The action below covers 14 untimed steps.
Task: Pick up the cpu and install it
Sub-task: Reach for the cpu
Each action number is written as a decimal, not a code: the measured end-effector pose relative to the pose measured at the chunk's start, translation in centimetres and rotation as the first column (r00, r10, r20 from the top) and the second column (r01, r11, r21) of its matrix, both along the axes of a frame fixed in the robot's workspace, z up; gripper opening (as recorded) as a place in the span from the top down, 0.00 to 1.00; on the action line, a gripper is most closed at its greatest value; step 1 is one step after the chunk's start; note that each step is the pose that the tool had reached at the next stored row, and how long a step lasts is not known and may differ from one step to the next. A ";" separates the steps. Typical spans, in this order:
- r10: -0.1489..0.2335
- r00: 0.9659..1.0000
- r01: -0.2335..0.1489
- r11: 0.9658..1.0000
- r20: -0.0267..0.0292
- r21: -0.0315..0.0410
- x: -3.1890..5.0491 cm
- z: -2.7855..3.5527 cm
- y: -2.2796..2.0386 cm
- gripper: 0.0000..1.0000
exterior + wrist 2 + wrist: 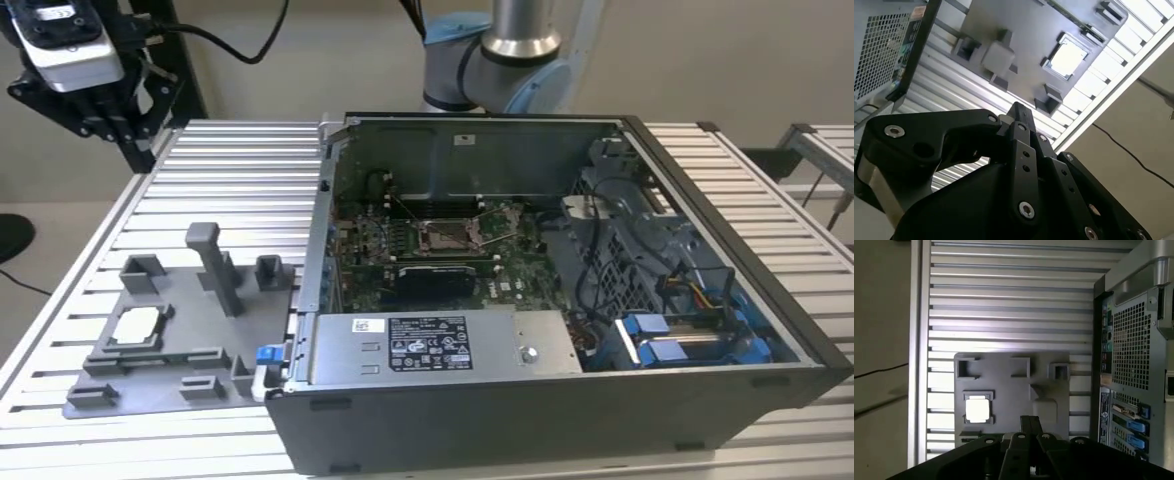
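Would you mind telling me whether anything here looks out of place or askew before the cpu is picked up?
Nothing stands out. The cpu lies flat and square in its recess of the grey fixture, beside the open computer case. The gripper hangs over the table, apart from the cpu.

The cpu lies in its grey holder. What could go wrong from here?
1. The cpu sits in a recess of the grey holder, with raised blocks close around it and a tall post nearby; a slightly misaligned gripper could strike them.
2. The socket lies deep inside the open case; the carried cpu might catch a case wall.
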<state>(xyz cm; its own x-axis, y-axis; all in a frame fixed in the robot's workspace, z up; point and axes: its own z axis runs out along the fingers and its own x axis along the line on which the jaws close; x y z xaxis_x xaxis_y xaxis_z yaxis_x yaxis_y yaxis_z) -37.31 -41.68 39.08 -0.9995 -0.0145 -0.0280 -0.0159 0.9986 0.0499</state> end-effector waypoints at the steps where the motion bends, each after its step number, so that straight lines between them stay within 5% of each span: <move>1: 0.001 1.000 -0.001 1.000 0.000 0.000 -0.32 -0.01 0.00 1.00; 14: 0.021 1.000 -0.021 1.000 0.000 0.000 -4.75 -0.09 0.00 1.00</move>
<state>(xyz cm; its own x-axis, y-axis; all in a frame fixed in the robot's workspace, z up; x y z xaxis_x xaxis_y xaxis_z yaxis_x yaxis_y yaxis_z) -42.07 -41.68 38.99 -0.9990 -0.0355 -0.0280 -0.0368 0.9981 0.0499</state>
